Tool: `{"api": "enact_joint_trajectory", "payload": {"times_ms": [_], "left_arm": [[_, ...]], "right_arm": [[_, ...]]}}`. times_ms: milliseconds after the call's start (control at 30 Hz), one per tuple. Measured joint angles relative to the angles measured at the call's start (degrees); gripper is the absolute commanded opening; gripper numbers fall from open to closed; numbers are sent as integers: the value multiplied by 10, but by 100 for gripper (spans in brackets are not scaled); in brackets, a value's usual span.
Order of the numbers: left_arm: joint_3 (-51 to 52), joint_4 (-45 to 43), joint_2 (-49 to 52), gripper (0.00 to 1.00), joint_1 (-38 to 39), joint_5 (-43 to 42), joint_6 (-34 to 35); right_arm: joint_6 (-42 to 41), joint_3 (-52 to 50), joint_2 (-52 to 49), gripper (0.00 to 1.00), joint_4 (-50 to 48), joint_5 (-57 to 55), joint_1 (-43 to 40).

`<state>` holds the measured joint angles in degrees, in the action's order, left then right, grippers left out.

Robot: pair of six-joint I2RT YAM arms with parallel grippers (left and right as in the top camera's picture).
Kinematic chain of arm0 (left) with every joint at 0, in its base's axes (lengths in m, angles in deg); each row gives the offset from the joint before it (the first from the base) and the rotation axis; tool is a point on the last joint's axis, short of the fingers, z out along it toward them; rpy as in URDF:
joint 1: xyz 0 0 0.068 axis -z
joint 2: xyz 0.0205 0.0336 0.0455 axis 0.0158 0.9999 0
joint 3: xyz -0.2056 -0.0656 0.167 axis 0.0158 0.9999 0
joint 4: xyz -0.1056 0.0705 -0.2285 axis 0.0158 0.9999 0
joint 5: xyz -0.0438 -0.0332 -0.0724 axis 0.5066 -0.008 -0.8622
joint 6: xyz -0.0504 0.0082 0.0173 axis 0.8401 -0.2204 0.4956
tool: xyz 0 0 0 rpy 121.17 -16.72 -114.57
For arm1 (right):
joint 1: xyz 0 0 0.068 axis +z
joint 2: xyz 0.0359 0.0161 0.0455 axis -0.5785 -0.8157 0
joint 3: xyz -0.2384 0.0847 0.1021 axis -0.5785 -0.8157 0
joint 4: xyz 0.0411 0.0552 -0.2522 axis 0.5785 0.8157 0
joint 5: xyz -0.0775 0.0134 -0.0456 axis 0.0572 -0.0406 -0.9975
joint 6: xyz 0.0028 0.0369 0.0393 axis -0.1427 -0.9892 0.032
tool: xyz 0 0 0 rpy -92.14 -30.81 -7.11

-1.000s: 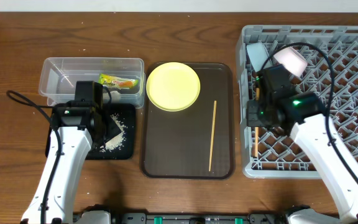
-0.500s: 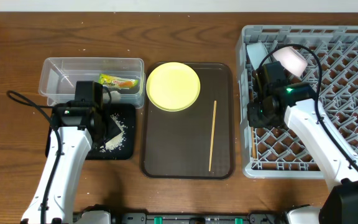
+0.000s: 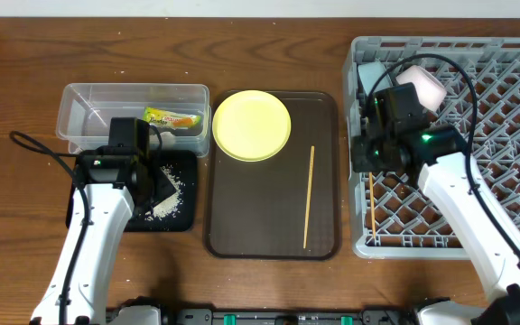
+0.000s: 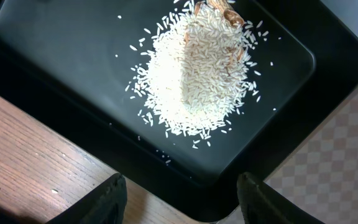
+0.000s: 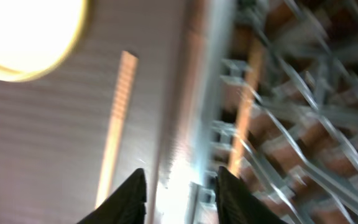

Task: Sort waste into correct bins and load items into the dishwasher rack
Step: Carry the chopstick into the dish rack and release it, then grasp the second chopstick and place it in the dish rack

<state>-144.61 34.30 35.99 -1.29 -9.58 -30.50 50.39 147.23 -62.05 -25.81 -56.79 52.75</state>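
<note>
My right fingers [image 5: 134, 200] stood partly apart with nothing between them. A second earlier they had been pinched shut on a chopstick [image 3: 372, 203], which now lay loose in the dishwasher rack [image 3: 513, 226], just inside its left wall, and the wrist had shifted a little toward the far side. My left fingers [image 4: 112, 199] had not budged: well apart, empty, hovering above the rice heap [image 4: 194, 74] in the black tray [image 4: 55, 56]. I counted two chopsticks, the second chopstick [image 3: 309, 197] lying lengthwise on the right half of the brown tray [image 3: 242, 217]. There was one yellow plate [image 3: 252, 125] at that tray's far-left corner and one snack wrapper [image 3: 171, 117] in the clear tub [image 3: 88, 101]. Two dishes sat in the rack's far-left corner, a whitish dish [image 3: 371, 78] and a pinkish-white dish [image 3: 425, 88], both partly hidden by the arm. The right fingers hung over the seam between brown tray and rack wall, a tight spot. The rack's right side and the tray's near-left part lay open.
</note>
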Motion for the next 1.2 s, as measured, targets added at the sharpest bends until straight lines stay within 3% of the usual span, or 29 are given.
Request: {"api": "enact_joint_trajectory", "payload": {"times_ms": [267, 700, 833, 1200], "left_arm": [[0, 0, 0, 60, 0, 0, 0], [0, 0, 0, 60, 0, 0, 0], [0, 0, 0, 60, 0, 0, 0], [0, 0, 0, 60, 0, 0, 0]], "right_arm": [[-9, 2, -14, 45, -44, 21, 92], [-96, 3, -180, 42, -27, -9, 161], [-116, 3, -216, 36, -24, -11, 174], [-154, 7, -242, 1, -17, -15, 177]]}}
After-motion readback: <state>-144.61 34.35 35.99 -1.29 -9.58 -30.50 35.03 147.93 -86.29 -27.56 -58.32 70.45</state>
